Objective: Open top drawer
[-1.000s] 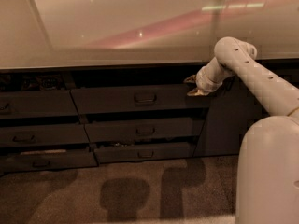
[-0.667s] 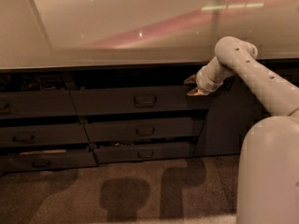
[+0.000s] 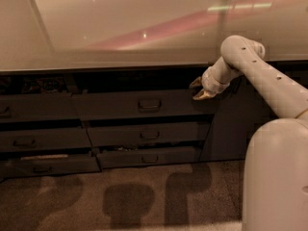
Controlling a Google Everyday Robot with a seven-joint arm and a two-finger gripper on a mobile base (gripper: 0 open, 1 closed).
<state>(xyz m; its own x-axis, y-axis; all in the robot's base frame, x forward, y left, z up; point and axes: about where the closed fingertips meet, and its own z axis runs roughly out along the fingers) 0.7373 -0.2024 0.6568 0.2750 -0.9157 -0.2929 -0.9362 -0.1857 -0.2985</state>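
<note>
The top drawer has slid out a little since a second ago: my arm keeps the same bent reach, and my pincer hangs in the same spot, at about 2 o'clock from the middle of the view. Its two gold-tipped fingers are spread apart, one above the other, with nothing between them. The pincer is at the upper right corner of the top drawer, at 3 o'clock from that drawer's small dark loop handle. The light is dim, and I cannot tell whether the lower fingertip touches the front or only hangs just beside it. The top drawer lies right under the pale countertop, with a dark band between its top edge and the counter's lip. At 6 o'clock from it two shorter drawers are stacked, each with the same handle. At 9 o'clock stands another bank of drawers. At 3 o'clock, behind my arm, is a plain cabinet door. My pale base fills the 5 o'clock corner, beside speckled carpet.
</note>
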